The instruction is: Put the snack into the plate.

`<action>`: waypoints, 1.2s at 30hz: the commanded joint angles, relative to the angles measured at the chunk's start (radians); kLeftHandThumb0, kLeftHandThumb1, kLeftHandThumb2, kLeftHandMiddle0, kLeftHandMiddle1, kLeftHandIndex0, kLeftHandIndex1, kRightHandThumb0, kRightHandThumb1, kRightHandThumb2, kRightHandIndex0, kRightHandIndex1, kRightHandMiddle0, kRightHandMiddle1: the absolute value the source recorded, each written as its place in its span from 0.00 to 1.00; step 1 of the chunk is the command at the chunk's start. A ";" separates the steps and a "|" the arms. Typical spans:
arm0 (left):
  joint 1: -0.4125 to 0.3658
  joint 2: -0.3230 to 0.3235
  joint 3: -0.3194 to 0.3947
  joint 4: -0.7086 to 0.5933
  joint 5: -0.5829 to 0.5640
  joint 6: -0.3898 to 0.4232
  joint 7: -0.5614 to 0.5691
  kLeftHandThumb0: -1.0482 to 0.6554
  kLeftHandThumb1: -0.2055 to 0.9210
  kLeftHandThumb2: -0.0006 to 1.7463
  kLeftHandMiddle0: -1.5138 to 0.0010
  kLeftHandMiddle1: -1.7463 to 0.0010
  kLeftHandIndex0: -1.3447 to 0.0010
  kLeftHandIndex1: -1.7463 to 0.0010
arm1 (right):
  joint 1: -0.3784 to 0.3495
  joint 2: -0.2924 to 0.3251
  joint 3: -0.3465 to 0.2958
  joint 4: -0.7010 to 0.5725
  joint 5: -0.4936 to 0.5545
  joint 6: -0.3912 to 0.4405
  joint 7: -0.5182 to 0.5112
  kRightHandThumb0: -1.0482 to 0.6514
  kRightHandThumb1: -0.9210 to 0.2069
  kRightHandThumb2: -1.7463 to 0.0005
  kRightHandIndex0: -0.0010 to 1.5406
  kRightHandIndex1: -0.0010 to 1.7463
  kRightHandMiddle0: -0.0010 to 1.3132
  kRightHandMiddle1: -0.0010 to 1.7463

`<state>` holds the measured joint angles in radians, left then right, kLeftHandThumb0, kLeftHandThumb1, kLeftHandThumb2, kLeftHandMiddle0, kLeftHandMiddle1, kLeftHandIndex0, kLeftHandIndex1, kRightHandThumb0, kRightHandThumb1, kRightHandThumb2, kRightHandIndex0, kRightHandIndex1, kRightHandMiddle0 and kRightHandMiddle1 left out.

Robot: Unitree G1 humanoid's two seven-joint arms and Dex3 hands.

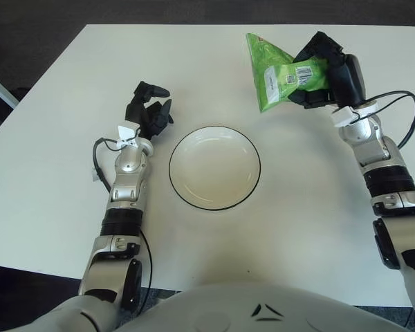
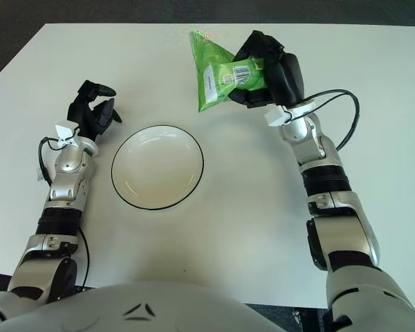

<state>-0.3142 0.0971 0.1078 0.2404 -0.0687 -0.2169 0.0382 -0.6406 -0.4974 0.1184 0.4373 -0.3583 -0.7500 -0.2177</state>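
Note:
A green snack bag (image 1: 271,71) hangs in the air, held at its right end by my right hand (image 1: 323,69), above the table up and to the right of the plate. The plate (image 1: 214,167) is white with a thin black rim and lies empty at the table's middle. The bag's lower edge shows just beyond the plate's far right rim. My left hand (image 1: 149,111) shows to the left of the plate, fingers loosely curled and holding nothing.
The white table (image 1: 311,207) spreads wide around the plate, its far edge (image 1: 194,26) meeting dark floor. A black cable (image 1: 394,104) loops off my right wrist. My own torso (image 1: 256,308) fills the bottom of the view.

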 commanded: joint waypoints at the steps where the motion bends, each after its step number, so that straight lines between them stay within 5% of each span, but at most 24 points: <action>1: 0.079 -0.054 -0.002 0.067 -0.001 0.005 0.022 0.41 1.00 0.19 0.46 0.00 0.70 0.11 | -0.006 0.017 0.009 -0.045 0.015 -0.024 0.049 0.85 0.33 0.42 0.28 1.00 0.44 1.00; 12: 0.074 -0.069 0.008 0.070 -0.006 0.010 0.050 0.41 1.00 0.19 0.48 0.00 0.70 0.12 | 0.012 0.056 0.034 -0.212 -0.096 0.030 0.117 0.85 0.33 0.42 0.28 1.00 0.44 1.00; 25: 0.067 -0.075 0.005 0.076 -0.003 0.012 0.061 0.41 1.00 0.19 0.49 0.00 0.70 0.12 | -0.034 0.139 0.074 -0.191 -0.161 -0.045 0.094 0.85 0.30 0.45 0.26 1.00 0.42 1.00; 36: 0.069 -0.080 0.003 0.069 0.000 0.016 0.065 0.41 1.00 0.19 0.51 0.00 0.70 0.12 | 0.016 0.159 0.135 -0.385 0.031 0.044 0.330 0.86 0.36 0.40 0.29 1.00 0.42 1.00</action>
<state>-0.3335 0.0714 0.1197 0.2511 -0.0701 -0.2100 0.0897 -0.6393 -0.3448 0.2397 0.0956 -0.3879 -0.7227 0.0628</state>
